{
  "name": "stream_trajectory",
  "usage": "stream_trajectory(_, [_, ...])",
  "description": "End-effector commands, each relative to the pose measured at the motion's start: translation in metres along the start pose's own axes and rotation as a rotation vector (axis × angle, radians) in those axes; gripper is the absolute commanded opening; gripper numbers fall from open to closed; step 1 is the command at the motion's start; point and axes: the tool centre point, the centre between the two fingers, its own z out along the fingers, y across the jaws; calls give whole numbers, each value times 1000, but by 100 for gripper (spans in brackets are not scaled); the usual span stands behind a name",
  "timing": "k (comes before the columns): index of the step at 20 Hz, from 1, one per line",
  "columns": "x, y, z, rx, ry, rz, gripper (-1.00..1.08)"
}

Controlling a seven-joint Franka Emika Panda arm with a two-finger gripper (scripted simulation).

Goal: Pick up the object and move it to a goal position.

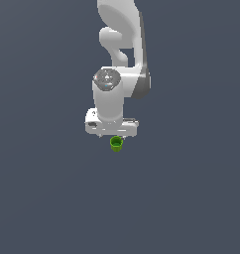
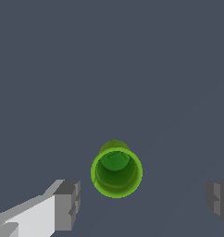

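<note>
The cup (image 2: 116, 172) looks like smooth green plastic, slightly translucent at the rim, with a soft sheen inside. The arm (image 1: 119, 59) has a smooth, glossy white shell, and a shiny metallic-looking disc (image 1: 106, 78) caps one joint. The fingers (image 2: 67, 204) carry matt grey pads, perhaps ribbed rubber, though the render is coarse. The floor (image 1: 42, 198) is flat, matt dark grey.

cup (image 2: 116, 172) upright btwn pincer (image 2: 144, 199) fingers | not touching
</note>
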Motion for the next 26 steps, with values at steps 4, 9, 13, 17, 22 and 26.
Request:
stream_trajectory(4, [2,0,-2,-3,5,-7,100])
stream_trajectory(9, [9,-2,-13,-14,27,-40,100])
stream_trajectory(13, [9,-2,-14,-15,29,-43,100])
stream_trajectory(17, [9,-2,-13,-15,29,-45,100])
stream_trajectory(22, [6,-3,-5,-13,32,-78,100])
stream_trajectory(26, [1,-5,6,-10,37,-129,100])
